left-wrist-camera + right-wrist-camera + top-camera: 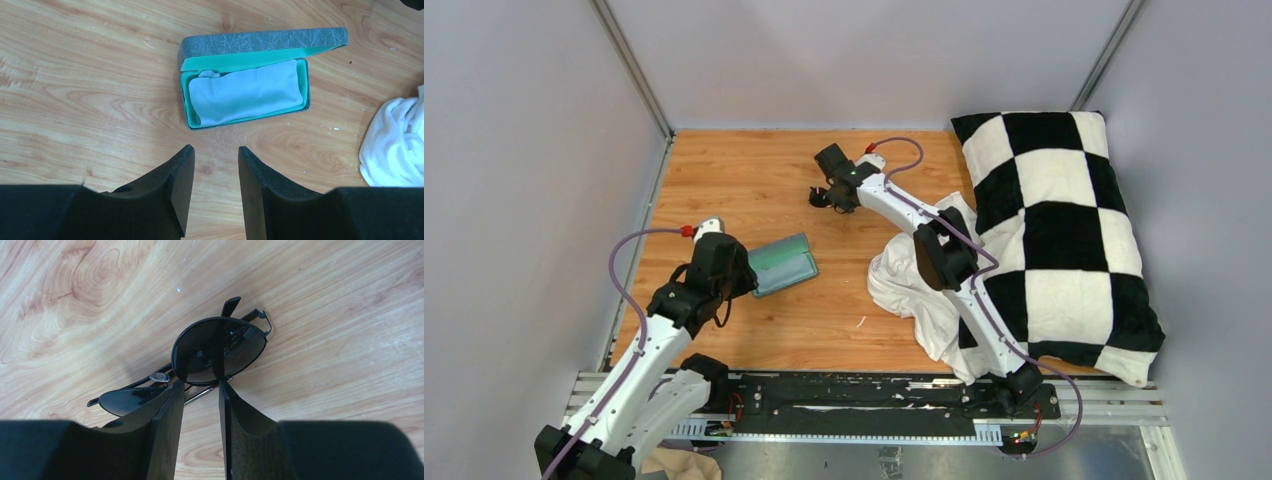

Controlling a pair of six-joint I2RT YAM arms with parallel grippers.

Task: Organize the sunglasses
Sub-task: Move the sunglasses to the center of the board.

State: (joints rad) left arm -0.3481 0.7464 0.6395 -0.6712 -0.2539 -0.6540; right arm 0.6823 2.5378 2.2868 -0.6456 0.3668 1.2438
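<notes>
A smooth, light wood grain with a low sheen is being shown by the bench (pixel 325 305). Glossy, mirror-dark lenses in thin black wire are being presented by the sunglasses (pixel 220 350). A crackled, leather-like grey-blue skin and a smooth matt teal lining are being displayed by the case (pixel 260 44); soft pale cloth (pixel 250 95) is being held inside.

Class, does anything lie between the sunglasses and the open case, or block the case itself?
Only bare table lies between the sunglasses and the case. The case's lid is up, but a pale cloth fills its tray where they would sit. The left gripper hovers near the case, fingers open.
</notes>
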